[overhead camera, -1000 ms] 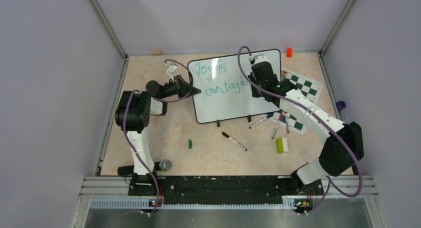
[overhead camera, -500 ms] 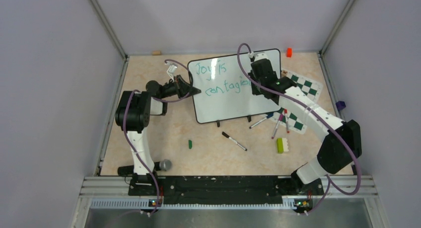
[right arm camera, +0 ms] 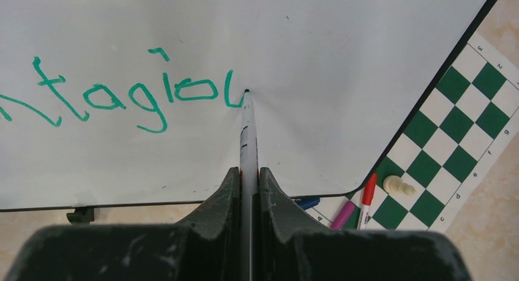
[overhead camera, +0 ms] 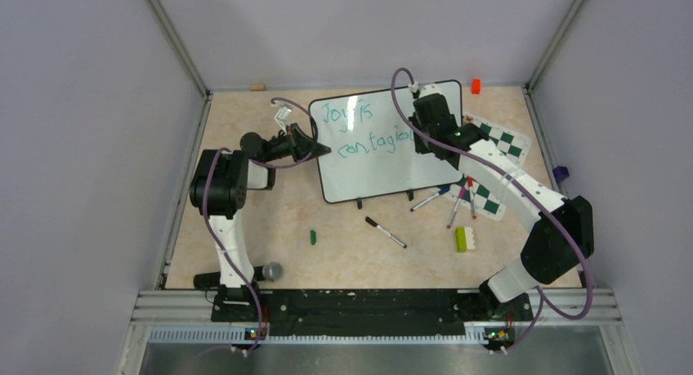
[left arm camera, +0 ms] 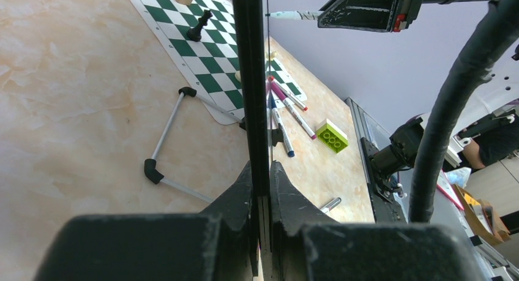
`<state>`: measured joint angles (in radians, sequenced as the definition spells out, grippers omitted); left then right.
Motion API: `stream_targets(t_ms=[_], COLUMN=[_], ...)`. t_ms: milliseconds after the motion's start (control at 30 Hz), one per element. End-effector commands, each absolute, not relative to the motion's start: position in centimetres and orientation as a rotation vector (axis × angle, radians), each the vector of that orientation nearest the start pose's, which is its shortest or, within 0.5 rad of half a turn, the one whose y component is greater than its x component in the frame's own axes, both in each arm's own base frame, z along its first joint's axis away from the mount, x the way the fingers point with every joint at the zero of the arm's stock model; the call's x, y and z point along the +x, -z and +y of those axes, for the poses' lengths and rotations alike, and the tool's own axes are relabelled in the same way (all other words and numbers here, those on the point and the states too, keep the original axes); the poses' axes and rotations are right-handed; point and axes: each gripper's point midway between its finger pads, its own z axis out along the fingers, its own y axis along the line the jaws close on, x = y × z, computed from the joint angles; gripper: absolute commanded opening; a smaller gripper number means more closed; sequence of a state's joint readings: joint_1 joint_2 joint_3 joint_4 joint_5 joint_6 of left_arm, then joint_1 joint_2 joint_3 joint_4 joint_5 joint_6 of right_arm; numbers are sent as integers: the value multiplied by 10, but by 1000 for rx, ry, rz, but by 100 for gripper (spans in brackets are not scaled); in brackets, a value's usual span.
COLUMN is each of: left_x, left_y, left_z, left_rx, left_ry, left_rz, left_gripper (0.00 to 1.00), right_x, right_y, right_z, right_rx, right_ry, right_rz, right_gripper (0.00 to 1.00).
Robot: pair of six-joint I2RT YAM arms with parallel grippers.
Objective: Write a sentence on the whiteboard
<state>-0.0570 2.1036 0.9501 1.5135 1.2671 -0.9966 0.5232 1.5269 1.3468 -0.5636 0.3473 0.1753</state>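
1. Whiteboard (overhead camera: 372, 169) upper centre of top view, on surface (overhead camera: 270, 220); sentence (overhead camera: 368, 144) reads "Joy is contagiou".
2. Left jaws clamped on board's left edge.
3. Right jaws pinch marker (right arm camera: 248, 131), tip touching board.

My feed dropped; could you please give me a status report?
Left gripper jaws shut on whiteboard edge. Right gripper jaws shut on marker, tip at unfinished sentence. Nothing obstructing.

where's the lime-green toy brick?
Top view, right side: the lime-green toy brick lies on the tan tabletop, on the near side of the green-and-white checkered chess mat.
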Motion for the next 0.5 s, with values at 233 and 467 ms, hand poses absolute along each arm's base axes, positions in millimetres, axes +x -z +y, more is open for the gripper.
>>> stream_targets(t_ms=[233, 467], left_x=[356, 356], left_y=[-131, -132], left_z=[-211, -212], left_rx=[920, 920], left_ry=[1563, 1563], left_rz=[1503, 1502], left_gripper=[0, 0], right_x=[407, 398], right_y=[-233, -218], right_z=[158, 159], right_rx=[-160, -171], right_ry=[19, -2], right_rz=[2138, 2178], right_gripper=[0, 0])
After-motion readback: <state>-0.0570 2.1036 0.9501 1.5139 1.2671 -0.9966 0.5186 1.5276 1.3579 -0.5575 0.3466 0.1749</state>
